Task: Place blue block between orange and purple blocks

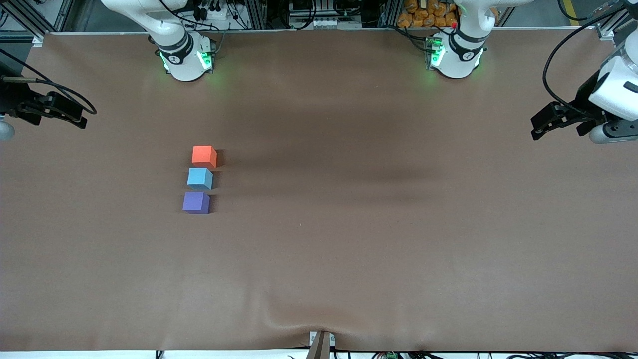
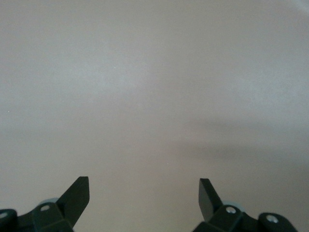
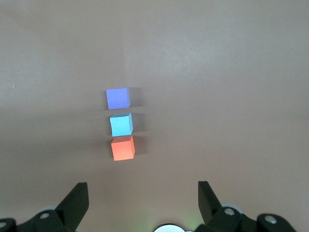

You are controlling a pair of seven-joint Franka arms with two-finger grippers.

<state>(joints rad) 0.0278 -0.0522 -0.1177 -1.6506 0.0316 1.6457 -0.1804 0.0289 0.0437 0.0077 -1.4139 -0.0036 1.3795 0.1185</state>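
Three small cubes stand in a short row on the brown table, toward the right arm's end. The orange block (image 1: 204,155) is farthest from the front camera, and the purple block (image 1: 196,203) is nearest. The blue block (image 1: 200,178) sits between them, with small gaps on both sides. The right wrist view shows the same row: purple block (image 3: 118,98), blue block (image 3: 121,124), orange block (image 3: 122,148). My right gripper (image 1: 79,118) (image 3: 143,193) is open and empty, high at its end of the table. My left gripper (image 1: 537,128) (image 2: 144,191) is open and empty over bare table at the left arm's end.
The brown table cover (image 1: 349,224) bulges slightly at the edge nearest the front camera. The two arm bases (image 1: 185,56) (image 1: 454,55) stand along the edge farthest from the front camera. Cables and racks lie off the table past them.
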